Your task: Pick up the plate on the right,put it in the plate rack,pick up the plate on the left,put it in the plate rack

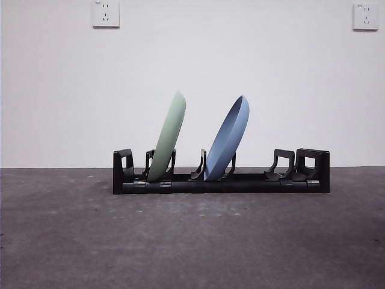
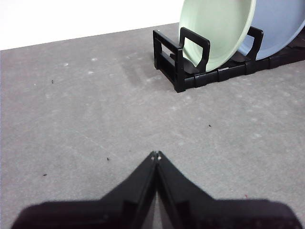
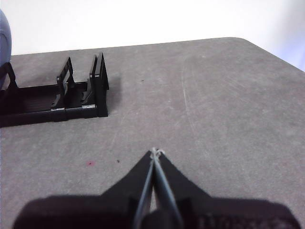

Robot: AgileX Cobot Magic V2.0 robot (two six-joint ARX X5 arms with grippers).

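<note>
Standing in the plate rack [image 1: 221, 180] were both plates: the green plate [image 1: 168, 137] was slotted near the rack's left end and the blue plate [image 1: 228, 138] near the middle, each tilted to the right, well apart from each other. The slots at the right end were left bare. The rack was parked on the gray counter [image 1: 192, 241]. The left end effector [image 2: 156, 155] was seen pressed together, low over the counter, short of the rack. The right end effector [image 3: 155, 151] was likewise pinched closed on nothing, off the rack's right end.
</note>
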